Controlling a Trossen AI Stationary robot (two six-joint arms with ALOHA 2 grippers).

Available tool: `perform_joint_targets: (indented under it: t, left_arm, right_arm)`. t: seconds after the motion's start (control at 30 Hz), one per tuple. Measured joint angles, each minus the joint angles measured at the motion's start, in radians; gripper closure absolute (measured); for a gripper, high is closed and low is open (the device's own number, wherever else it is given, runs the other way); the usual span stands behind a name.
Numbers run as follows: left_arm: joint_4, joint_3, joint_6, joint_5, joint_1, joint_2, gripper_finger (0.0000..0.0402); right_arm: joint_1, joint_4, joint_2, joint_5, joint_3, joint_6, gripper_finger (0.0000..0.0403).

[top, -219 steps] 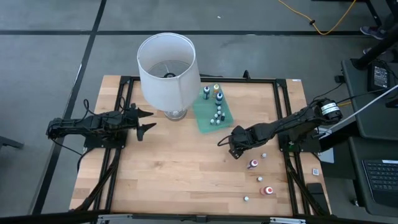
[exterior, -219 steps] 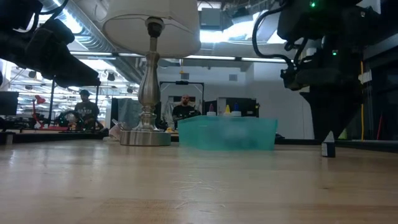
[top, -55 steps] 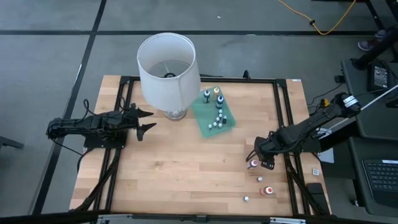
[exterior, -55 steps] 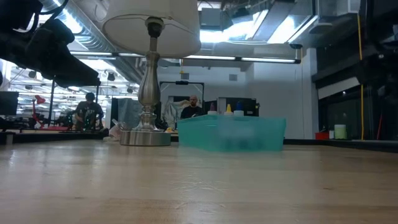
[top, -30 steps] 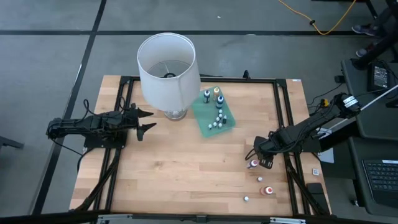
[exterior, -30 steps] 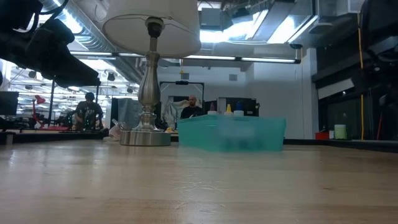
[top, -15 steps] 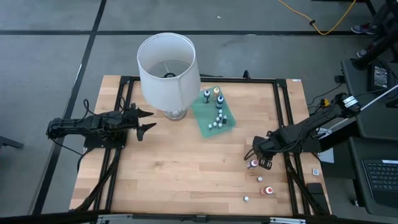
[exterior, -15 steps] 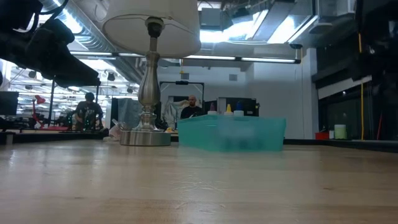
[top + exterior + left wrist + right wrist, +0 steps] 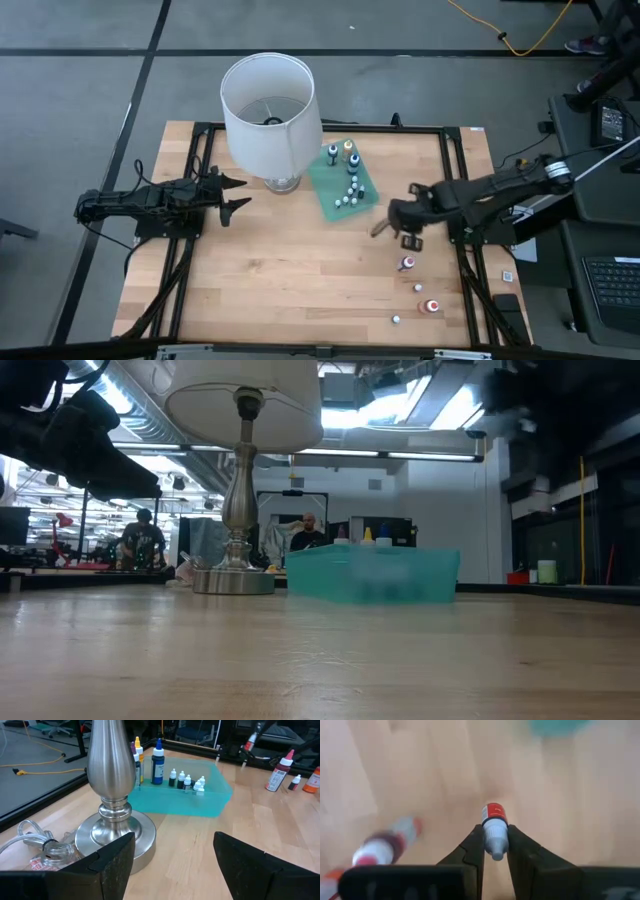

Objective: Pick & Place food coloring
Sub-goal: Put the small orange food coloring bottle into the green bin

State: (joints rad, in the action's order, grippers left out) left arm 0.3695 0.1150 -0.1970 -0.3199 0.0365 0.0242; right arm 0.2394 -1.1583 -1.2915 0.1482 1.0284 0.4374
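Note:
The food coloring is a set of tiny white-capped bottles. Several stand in the green tray [image 9: 343, 180] [image 9: 185, 795] by the lamp base. Others stand loose on the table's right part [image 9: 407, 264] [image 9: 431, 306]. My right gripper [image 9: 380, 228] [image 9: 494, 837] is between the tray and the loose bottles, shut on one small red bottle [image 9: 494, 827]. My left gripper [image 9: 236, 195] waits open at the table's left, next to the lamp base [image 9: 112, 827]. My right gripper pinches the red bottle's white cap end [image 9: 495, 842] between its two fingers. The bottle lies along the fingers, and its red end [image 9: 493, 813] sticks out past the fingertips. The fingers point down at the table. The bottle is lifted clear of the table.
A tall lamp with a white shade [image 9: 270, 110] stands at the far middle, close to the tray's left side. A black frame runs along the table's edges [image 9: 455, 180]. Bare wood lies in the near middle [image 9: 300, 270]. People sit in the room beyond [image 9: 305, 535].
My right gripper has left the loose bottles at the right and gone toward the table's left and far edge, nearer the tray. It carries the small red bottle, which is now clear of the table.

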Motion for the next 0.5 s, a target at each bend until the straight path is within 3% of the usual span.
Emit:
perform_joint_targets:
  t: [0.23,0.5]
  left_arm:
    - [0.0,0.0,0.0,0.0,0.0,0.0,0.0133]
    - [0.0,0.0,0.0,0.0,0.0,0.0,0.0136]
  right_arm:
    - [-0.164,0.096,-0.148,0.046,0.152,-0.292,0.034]
    - [-0.304,0.216,-0.279,0.045,0.192,-0.497,0.034]
